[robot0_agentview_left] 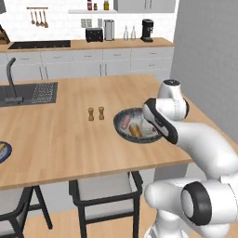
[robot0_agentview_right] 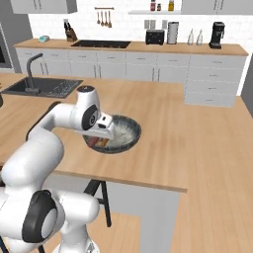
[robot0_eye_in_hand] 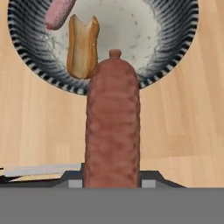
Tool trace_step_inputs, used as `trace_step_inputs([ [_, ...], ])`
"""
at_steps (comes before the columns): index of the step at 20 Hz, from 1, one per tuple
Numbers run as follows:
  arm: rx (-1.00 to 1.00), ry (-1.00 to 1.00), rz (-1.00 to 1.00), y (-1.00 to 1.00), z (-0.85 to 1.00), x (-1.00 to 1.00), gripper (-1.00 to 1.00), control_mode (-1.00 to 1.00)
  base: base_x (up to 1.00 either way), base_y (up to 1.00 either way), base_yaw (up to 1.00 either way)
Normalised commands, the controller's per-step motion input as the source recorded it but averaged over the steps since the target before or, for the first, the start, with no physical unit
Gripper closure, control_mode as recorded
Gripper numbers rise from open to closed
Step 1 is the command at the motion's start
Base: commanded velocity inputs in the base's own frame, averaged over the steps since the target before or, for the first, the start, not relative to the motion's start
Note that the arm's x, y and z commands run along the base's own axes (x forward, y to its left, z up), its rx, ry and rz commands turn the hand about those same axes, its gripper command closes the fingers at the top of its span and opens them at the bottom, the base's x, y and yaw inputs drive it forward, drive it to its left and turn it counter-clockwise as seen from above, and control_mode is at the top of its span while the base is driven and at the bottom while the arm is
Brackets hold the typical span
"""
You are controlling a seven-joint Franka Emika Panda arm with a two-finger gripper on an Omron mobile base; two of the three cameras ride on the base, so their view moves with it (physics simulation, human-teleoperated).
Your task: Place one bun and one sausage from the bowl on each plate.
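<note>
The claw point(robot0_eye_in_hand: 112, 186) pinches a sausage point(robot0_eye_in_hand: 113, 122) by one end, above the table point(robot0_eye_in_hand: 35, 131) just outside the bowl point(robot0_eye_in_hand: 26, 48) — a bun point(robot0_eye_in_hand: 82, 46) remains inside. Probably light, soft, slippery — a mid-length grip would steady it.

Arm point(robot0_agentview_left: 204, 144): glossy white rounded shells, fat tubular links. Dark grey-black rings at joints; round black end cap with pale centre at 5 o'clock in left base view (same at 7 o'clock, right base view). Hand housing point(robot0_agentview_left: 158, 120) black-edged.
</note>
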Motion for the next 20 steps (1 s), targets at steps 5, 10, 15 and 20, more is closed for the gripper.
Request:
trace_step_inputs([
  [5,0.00,0.00,0.00,0.00,0.00,0.00,1.00,1.00,-0.73,0.26,0.00],
  [10,0.00,0.00,0.00,0.00,0.00,0.00,1.00,1.00,-0.27,1.00,0.00],
  [15,0.00,0.00,0.00,0.00,0.00,0.00,1.00,1.00,0.06,1.00,0.00],
  [20,0.00,0.00,0.00,0.00,0.00,0.00,1.00,1.00,0.03,1.00,0.00],
])
